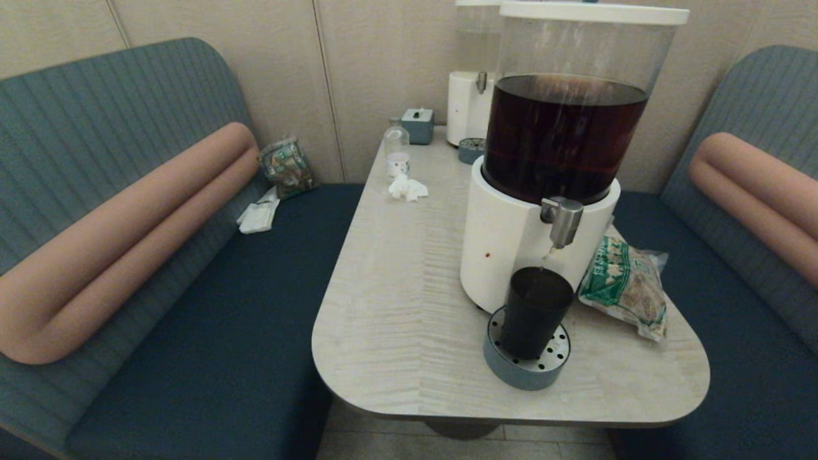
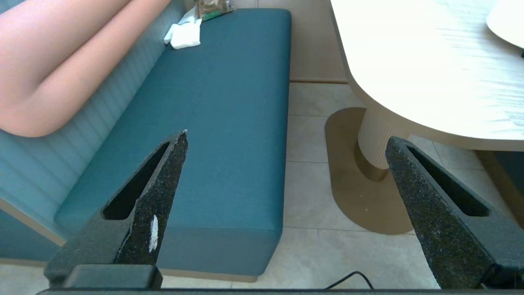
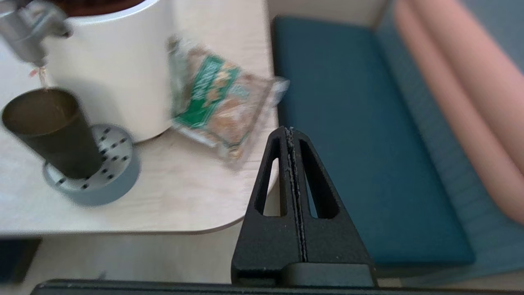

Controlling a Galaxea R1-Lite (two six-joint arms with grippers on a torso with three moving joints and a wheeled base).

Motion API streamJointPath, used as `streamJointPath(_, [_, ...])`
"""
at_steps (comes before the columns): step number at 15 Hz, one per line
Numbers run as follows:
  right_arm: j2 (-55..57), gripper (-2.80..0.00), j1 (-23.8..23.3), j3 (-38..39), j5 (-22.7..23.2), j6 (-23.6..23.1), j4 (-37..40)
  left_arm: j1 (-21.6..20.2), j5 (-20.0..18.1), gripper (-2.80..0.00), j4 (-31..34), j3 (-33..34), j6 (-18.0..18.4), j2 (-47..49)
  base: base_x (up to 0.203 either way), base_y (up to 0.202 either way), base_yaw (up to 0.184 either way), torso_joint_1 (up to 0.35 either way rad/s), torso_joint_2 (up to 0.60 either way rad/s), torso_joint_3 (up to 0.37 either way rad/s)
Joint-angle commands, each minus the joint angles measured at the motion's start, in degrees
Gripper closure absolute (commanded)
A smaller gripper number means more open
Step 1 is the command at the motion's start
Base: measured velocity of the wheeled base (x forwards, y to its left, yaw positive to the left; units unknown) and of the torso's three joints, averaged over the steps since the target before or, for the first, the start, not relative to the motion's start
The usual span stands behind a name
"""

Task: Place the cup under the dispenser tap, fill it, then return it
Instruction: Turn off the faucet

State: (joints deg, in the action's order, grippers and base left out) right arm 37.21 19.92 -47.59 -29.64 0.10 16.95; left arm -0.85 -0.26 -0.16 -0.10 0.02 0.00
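Dark cup (image 1: 535, 312): stands upright on the perforated drip tray (image 1: 525, 372), directly beneath the dispenser tap (image 1: 563, 220); a thin stream seems to run into it.
Progress: placing looks done, filling apparently under way; the return is left.
Right end effector (image 3: 290, 133): fingers pressed together, off the desk's edge, well away from the cup.
Left end effector (image 2: 286, 141): spread wide, parked low over the floor.
Desk (image 1: 396, 306): pale wood grain, snack bag (image 1: 626, 284) beside the dispenser.
Room: teal booth seats, beige wall.

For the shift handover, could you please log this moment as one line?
cup: on drip tray under dispenser tap, thin stream falling | left pincer: open, off table | right pincer: shut, off table
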Motion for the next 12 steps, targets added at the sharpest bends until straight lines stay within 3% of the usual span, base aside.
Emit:
streamJointPath(1, [-9.60,0.00,-5.41,7.02,-0.93,0.01,-3.00,-0.03,0.00,-2.80,-0.02,0.01,-0.02,0.09,0.000,0.000,0.000,0.000,0.00,0.000])
streamJointPath(3, [-14.52,0.00,-11.54,12.12,0.16,-0.34,-6.26,-0.03,0.00,-2.80,-0.02,0.01,-0.02,0.09,0.000,0.000,0.000,0.000,0.00,0.000])
streamJointPath(6, [-20.50,0.00,-12.60,14.43,2.20,-0.56,-6.67,-0.03,0.00,-2.80,-0.02,0.01,-0.02,0.09,0.000,0.000,0.000,0.000,0.00,0.000])
streamJointPath(10, [-21.26,0.00,-14.57,16.47,-4.72,0.31,-7.91,-0.03,0.00,-2.80,-0.09,0.01,-0.02,0.09,0.000,0.000,0.000,0.000,0.00,0.000])
streamJointPath(12, [-21.89,0.00,-17.65,16.65,-5.99,0.13,-8.73,-0.03,0.00,-2.80,-0.02,0.01,-0.02,0.09,0.000,0.000,0.000,0.000,0.00,0.000])
